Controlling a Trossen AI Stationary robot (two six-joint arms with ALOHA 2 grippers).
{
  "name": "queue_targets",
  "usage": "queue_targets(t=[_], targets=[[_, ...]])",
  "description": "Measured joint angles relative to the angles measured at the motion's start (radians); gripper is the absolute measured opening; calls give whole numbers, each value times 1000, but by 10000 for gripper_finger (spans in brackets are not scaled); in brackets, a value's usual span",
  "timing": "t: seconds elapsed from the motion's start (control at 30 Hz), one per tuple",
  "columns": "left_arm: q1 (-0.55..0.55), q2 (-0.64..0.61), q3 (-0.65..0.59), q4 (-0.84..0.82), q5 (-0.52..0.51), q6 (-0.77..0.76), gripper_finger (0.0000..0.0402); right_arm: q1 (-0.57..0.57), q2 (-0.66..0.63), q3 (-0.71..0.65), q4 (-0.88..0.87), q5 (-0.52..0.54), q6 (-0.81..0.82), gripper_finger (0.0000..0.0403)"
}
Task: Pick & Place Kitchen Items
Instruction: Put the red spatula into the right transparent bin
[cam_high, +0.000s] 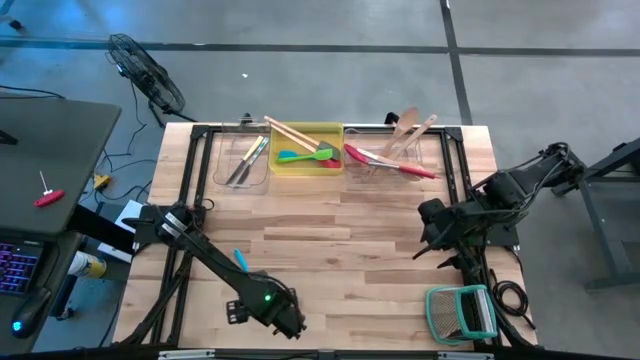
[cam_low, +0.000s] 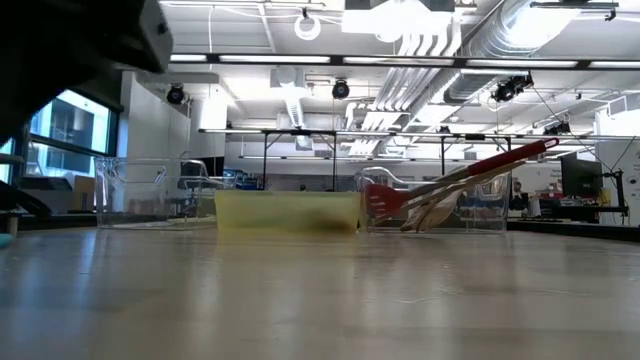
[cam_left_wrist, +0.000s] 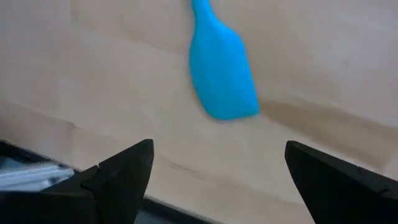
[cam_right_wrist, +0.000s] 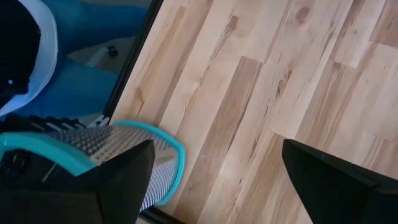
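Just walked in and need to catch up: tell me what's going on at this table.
A two-armed robot is sorting kitchen utensils into bins along the table's far edge. The yellow bin and the two clear bins beside it already hold utensils. One blue spatula lies loose on the table, and the left gripper hovers open over it, not touching. The right gripper waits open near the green-framed wire rack, holding nothing.
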Motion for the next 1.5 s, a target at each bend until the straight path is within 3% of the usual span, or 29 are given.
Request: queue_targets(t=[0.23,0.47,0.53,0.63,0.77,0.83,0.97,1.5], targets=[[-32,-57,-11,-117,7,-11,356,48,0,0,-15,0,0,345],[-42,-204,-178,-118,-10,-26,356,71,0,0,-6,3,0,345],[-48,-268,-285,-54,-22,-37,356,70,0,0,0,6,0,345],[-47,-351,-460,196,-55,-57,356,70,0,0,0,18,0,345],[-34,-363,-635,553,-161,-54,356,70,0,0,0,31,0,345],[-33,-358,-678,652,-218,-42,356,70,0,0,-1,30,-4,345],[-33,-350,-681,667,-223,-43,356,70,0,0,-3,30,-7,345],[7,-319,-675,698,-53,-40,356,70,0,0,-28,29,-22,345]])
